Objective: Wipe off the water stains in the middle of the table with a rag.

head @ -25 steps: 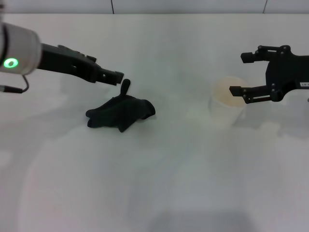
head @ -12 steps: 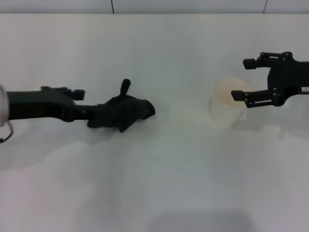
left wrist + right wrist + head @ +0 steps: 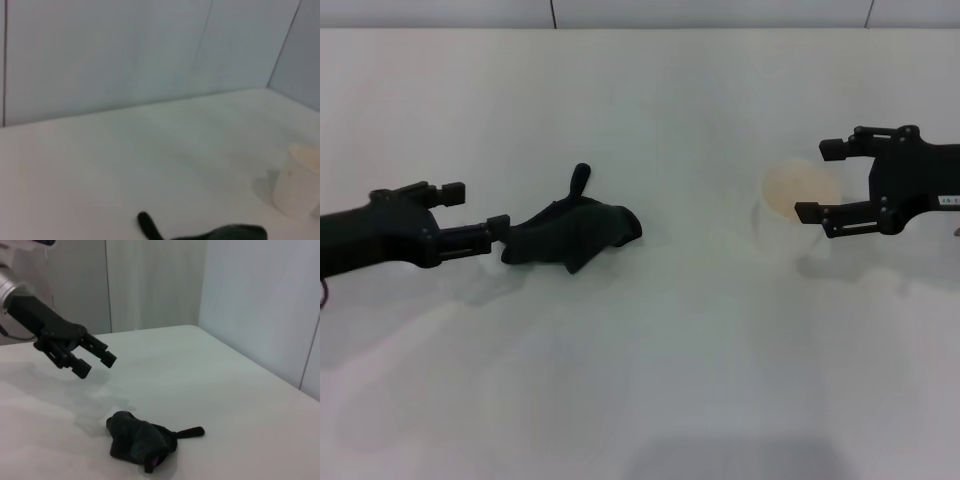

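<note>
We find the rag (image 3: 572, 233) bunched on the table (image 3: 650, 360) left of the cup (image 3: 790, 215), our left gripper (image 3: 475, 215) spread-fingered just beside its outer edge, seemingly to grasp it, while our right gripper (image 3: 825, 180) hovers unclenched at the cup.

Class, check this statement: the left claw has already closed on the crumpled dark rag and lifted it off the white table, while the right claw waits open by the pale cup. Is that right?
Not quite. In the right wrist view the left claw is open and apart from the crumpled dark rag, which lies on the white table. The right claw does wait open by the pale cup.
</note>
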`<state>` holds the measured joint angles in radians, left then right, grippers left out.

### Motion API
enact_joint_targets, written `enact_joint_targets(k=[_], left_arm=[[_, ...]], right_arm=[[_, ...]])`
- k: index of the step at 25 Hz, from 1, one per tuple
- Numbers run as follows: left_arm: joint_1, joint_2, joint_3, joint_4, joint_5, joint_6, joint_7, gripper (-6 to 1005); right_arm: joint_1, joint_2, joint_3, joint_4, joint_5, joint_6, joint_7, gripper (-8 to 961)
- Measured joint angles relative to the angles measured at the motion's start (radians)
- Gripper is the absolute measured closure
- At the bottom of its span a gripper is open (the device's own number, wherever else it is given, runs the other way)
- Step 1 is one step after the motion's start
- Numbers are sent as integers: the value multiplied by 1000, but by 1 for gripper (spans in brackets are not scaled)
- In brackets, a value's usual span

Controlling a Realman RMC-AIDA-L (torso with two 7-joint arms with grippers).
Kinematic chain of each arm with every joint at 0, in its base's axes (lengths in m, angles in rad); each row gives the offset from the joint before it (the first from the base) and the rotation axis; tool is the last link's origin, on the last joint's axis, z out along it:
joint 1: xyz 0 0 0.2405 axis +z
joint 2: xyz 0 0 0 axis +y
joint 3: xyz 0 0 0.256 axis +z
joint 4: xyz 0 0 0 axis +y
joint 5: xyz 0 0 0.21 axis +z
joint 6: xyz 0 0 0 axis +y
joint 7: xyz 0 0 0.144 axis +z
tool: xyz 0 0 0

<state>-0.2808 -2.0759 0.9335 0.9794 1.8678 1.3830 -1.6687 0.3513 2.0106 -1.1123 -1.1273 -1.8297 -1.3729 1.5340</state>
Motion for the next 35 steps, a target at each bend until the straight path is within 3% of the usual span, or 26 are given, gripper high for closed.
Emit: enact_joint_targets(k=[6, 13, 35], left_arm=[[-20, 7, -47, -160, -61, 15, 156, 125], [-14, 25, -50, -178, -45, 69, 148, 126], [-32, 38, -50, -182, -3, 88, 86, 127]], right_arm=[[1, 0, -4, 14, -1, -8, -1, 103], [1, 0, -17, 14, -9, -19, -1, 103], [-1, -3, -24, 15, -40, -37, -9, 103]])
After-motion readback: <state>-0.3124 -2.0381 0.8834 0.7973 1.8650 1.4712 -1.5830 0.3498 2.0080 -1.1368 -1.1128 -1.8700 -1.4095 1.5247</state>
